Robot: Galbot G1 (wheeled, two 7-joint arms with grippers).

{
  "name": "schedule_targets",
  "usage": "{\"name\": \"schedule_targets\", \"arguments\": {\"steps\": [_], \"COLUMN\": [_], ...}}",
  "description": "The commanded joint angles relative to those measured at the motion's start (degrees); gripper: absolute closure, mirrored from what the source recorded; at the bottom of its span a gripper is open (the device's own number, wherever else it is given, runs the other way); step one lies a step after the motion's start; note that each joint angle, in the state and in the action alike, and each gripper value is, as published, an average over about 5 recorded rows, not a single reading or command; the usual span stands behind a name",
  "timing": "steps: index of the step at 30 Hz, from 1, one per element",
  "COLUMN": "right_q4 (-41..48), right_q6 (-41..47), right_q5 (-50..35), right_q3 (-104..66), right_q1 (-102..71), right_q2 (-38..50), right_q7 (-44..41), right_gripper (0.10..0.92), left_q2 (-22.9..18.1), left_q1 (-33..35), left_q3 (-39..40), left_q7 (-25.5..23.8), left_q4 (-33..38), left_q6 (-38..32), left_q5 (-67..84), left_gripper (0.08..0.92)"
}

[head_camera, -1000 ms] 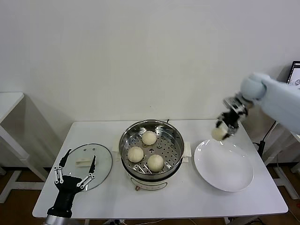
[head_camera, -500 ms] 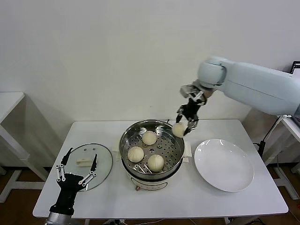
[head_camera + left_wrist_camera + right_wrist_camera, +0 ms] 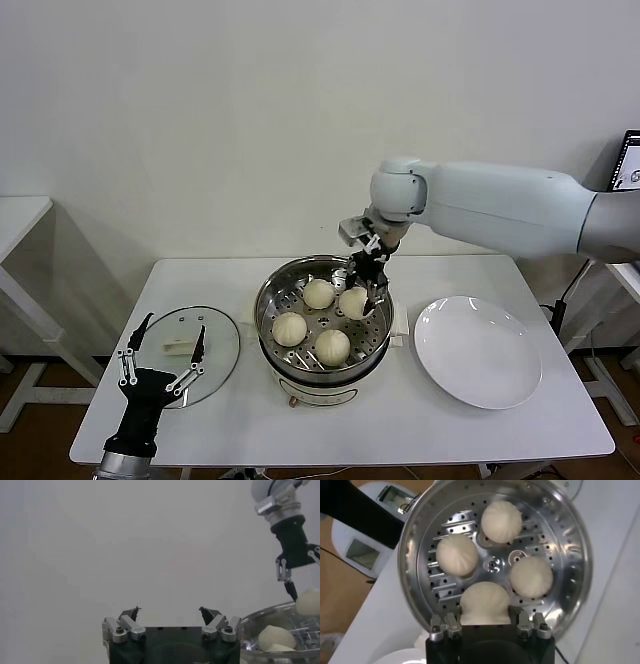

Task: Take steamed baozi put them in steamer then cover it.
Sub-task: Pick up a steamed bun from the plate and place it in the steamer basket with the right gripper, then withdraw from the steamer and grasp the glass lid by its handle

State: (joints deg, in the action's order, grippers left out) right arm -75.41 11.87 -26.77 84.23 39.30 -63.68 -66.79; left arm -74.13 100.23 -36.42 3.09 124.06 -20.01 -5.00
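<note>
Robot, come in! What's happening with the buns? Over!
Right hand shut on fourth bun, down inside steamer. Three buns already on tray. Left hand open near lid. Nothing in the way.

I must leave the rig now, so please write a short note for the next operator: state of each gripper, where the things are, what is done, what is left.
Right gripper: shut on the fourth baozi, inside the steamer, not released.
Left gripper: open, empty, at the near left table edge by the cover.
Three baozi lie on the steamer tray. The white plate is on the right. The cover lies flat on the table, left of the steamer.
Done: three buns placed, fourth brought in.
Left: release the fourth bun, withdraw the right arm, put the cover on.
</note>
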Motion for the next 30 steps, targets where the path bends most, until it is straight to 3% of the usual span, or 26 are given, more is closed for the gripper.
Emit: {"name": "schedule_targets", "arguments": {"steps": [1,9,17,22,25,30], "right_q4": [1.1,2.0,0.0,-4.1,-7.1,-12.2], "right_q6": [0.8,0.4,0.3,-0.3,-3.3,-12.5], "right_q5": [2.4,3.5,2.5,0.8,-3.5,-8.6], "right_q3": [1.2,1.2,-0.8,-6.7,-11.7,-18.1], "right_q1": [-1.8,-2.2,-2.0,-1.9,-3.1,-11.2], "right_q2": [-1.8,-1.1,0.1,4.2,8.5,15.1], "right_q7": [1.8,2.2,3.0,4.1,12.5,52.1], "right_gripper": [0.37,0.364,0.22,0.203,0.203,0.203], "left_q2": [-0.1,0.0,0.1,0.1,0.3,1.5], "left_q1": [0.2,0.5,0.3,-0.1,-1.5,-4.9], "left_q3": [-0.3,-0.8,-1.2,-1.4,-1.3,-0.5], "left_q7": [0.1,0.2,0.3,0.4,0.9,3.9], "left_q4": [0.3,0.4,0.8,0.5,-0.8,-3.3], "left_q6": [-0.2,-0.3,0.0,0.0,-0.2,0.8], "left_q5": [0.2,0.3,0.5,-0.9,-4.1,-12.7], "left_gripper": [0.177,0.177,0.177,0.177,0.177,0.177]}}
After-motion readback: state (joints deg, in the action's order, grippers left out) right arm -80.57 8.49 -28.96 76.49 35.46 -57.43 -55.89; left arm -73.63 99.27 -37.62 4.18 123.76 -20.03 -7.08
